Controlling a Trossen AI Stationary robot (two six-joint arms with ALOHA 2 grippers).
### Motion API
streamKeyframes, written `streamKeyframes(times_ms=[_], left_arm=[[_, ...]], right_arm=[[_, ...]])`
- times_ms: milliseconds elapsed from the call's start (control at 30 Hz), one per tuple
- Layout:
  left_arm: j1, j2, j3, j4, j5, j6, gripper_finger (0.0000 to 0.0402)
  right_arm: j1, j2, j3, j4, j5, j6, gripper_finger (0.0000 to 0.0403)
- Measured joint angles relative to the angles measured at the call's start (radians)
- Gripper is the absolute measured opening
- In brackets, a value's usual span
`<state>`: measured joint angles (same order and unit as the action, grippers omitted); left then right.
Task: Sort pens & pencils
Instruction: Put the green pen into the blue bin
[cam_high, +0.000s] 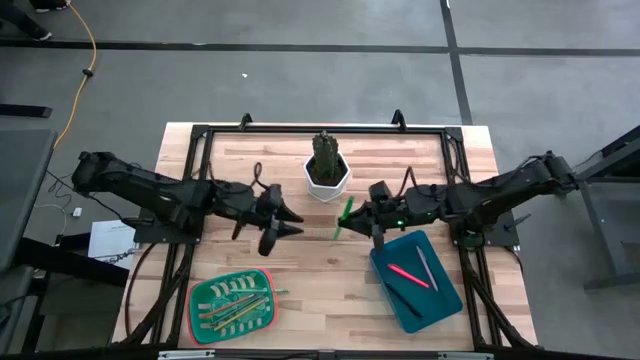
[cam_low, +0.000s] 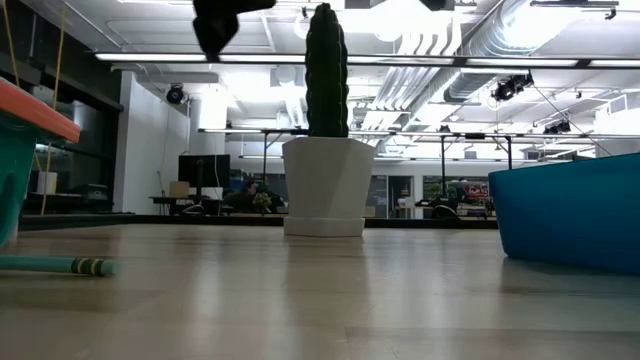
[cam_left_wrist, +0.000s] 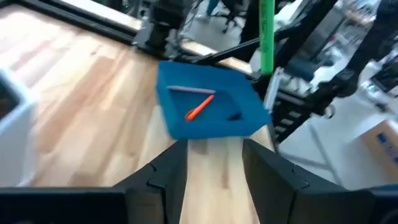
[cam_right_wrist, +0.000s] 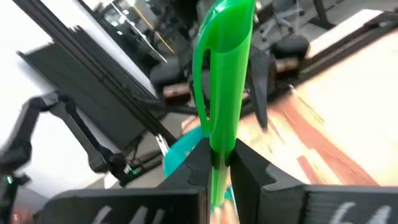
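The right gripper (cam_right_wrist: 219, 163) pinches a light, stiff, probably slick green pen (cam_right_wrist: 225, 74) near its lower end; the left gripper (cam_left_wrist: 214, 163) gapes empty.

two dark jointed arms, black two-finger left gripper (cam_high: 283, 222), right gripper (cam_high: 352, 217) with green indicator light

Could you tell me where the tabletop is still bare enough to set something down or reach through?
Bare wood lies between the green tray and the blue bin, and in both far corners beside the white cactus pot. The centre is crowded: the open left tool faces the right tool, shut on a green pen.
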<state>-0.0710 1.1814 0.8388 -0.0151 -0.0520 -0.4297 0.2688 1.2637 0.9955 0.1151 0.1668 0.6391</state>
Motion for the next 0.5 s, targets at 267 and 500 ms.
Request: streamKeyframes(times_ms=[267,500], left_arm=[[0.053,-0.188,0.001,-0.213,-0.013,0.067,0.0131],[0.051,-0.337,0.000,-0.373,-0.073,0.082,0.0131]], right_arm=[[0.081,-0.116,-0.009,-0.233,0.124,0.067,0.0021],[0.200,-0.188,-0.033,-0.448,0.257,0.216,0.0021]])
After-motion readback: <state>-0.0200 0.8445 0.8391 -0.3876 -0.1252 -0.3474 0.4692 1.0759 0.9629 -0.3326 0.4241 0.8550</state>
